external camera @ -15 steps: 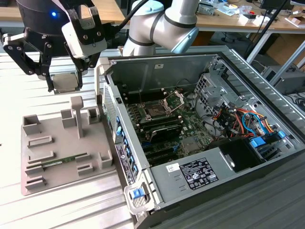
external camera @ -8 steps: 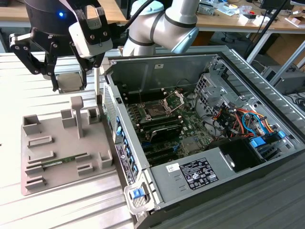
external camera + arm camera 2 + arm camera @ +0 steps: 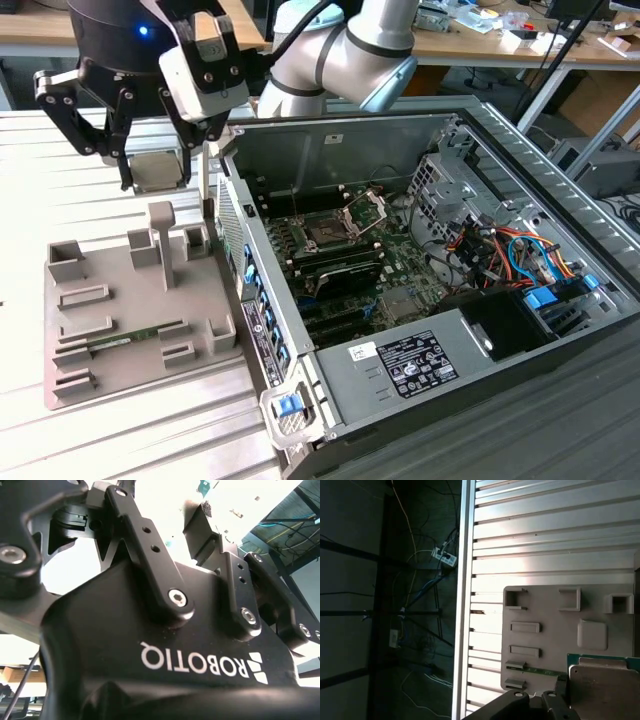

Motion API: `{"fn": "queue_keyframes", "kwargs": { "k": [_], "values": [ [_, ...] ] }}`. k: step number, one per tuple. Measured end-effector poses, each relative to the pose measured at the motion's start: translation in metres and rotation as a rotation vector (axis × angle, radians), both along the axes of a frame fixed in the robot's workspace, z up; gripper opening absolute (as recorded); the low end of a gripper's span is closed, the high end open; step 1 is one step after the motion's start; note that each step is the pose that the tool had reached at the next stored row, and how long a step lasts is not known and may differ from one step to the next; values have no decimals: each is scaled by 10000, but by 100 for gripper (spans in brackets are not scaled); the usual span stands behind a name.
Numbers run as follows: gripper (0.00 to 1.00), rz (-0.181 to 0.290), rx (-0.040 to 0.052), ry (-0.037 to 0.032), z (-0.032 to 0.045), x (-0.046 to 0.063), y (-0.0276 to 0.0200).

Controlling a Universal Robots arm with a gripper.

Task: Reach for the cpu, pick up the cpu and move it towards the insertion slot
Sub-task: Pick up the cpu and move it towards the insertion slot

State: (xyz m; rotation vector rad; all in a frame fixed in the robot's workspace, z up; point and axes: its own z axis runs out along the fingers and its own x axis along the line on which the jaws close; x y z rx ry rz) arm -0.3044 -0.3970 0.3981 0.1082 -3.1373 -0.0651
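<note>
The cpu (image 3: 157,168), a pale silvery square chip, hangs in the air above the grey fixture plate (image 3: 70,350) at the exterior view's left. My gripper (image 3: 158,182) is shut on the cpu, with one black finger on each side edge. In the first wrist view the cpu (image 3: 605,690) shows its metal face and thin green rim, with a dark finger (image 3: 556,706) against its edge. The insertion slot (image 3: 328,233) is a dark square socket in a silver frame with its bracket raised. It lies on the motherboard inside the open computer case (image 3: 560,160), well off toward the exterior view's right of the gripper.
The fixture plate (image 3: 555,640) carries raised posts (image 3: 160,235), several empty nests and a long green memory stick (image 3: 130,338). The case's upright side wall (image 3: 245,260) stands between fixture and motherboard. Cables and drive bays (image 3: 520,250) crowd the case's far end. The table is ribbed aluminium (image 3: 60,140).
</note>
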Motion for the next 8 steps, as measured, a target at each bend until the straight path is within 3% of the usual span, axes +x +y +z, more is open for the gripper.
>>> {"fn": "queue_keyframes", "kwargs": {
  "k": [8],
  "values": [
    [55,0,0,0,0,91,0]
  ]
}}
